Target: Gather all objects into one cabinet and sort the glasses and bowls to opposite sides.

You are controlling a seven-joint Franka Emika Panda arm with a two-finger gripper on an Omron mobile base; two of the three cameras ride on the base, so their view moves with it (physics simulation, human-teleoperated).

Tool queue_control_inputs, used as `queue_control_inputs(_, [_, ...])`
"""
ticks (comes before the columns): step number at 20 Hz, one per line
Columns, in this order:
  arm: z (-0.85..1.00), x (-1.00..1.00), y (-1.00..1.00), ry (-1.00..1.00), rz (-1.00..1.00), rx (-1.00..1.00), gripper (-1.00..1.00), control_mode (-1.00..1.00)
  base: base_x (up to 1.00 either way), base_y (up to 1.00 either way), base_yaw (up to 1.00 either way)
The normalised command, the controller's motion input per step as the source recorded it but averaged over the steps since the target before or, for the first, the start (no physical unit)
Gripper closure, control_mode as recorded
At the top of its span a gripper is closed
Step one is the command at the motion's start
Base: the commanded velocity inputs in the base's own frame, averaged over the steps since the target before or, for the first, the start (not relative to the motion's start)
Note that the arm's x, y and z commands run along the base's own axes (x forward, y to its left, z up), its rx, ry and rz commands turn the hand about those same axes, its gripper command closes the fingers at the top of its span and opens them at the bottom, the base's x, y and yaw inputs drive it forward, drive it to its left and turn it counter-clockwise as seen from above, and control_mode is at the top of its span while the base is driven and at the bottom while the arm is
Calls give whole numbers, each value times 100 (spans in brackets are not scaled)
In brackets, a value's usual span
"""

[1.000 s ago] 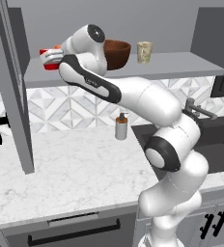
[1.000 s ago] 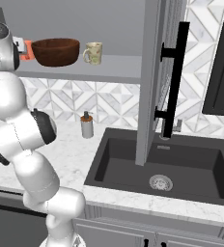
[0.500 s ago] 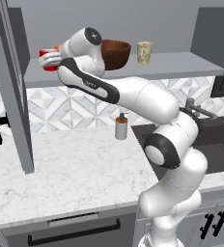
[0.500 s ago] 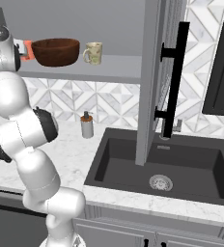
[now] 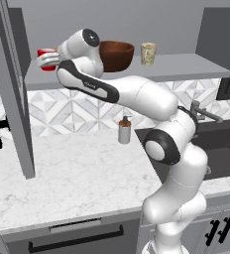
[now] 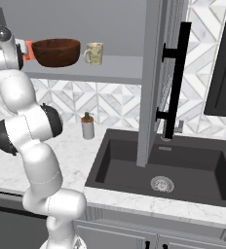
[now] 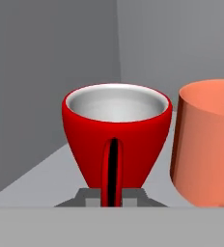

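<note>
On the grey shelf (image 5: 186,67) of the open wall cabinet, my gripper (image 7: 112,195) is shut on the handle of the glossy red cup (image 7: 116,135), one fingertip on each side of it. The red cup (image 5: 44,52) stands upright at the shelf's left end, with my gripper (image 5: 49,60) just right of it. A plain orange cup (image 7: 208,144) stands close beside it, apart from it, and its edge shows past the arm as the orange cup (image 6: 27,50). The brown wooden bowl (image 5: 116,54) sits mid-shelf. The beige patterned cup (image 5: 147,53) stands to the bowl's right.
The cabinet's left door (image 5: 13,94) hangs open over the marble counter (image 5: 77,173). The right glass door with its black bar handle (image 6: 176,82) stands open above the dark sink (image 6: 168,170). A white soap dispenser (image 5: 124,130) stands by the backsplash.
The hand has shifted the red cup slightly to the left along the shelf. The bowl and beige cup have not moved.
</note>
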Motion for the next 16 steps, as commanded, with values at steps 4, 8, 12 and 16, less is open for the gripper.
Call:
queue_control_inputs(4, [0,1,4,0,0,0,-100,-100,0,0,0])
queue_control_inputs(8, [0,0,0,0,0,0,-100,-100,0,0,0])
queue_control_inputs(12, [0,-2,0,0,0,0,-100,-100,0,0,0])
queue_control_inputs(16, [0,-24,-7,0,0,0,-100,-100,0,0,0])
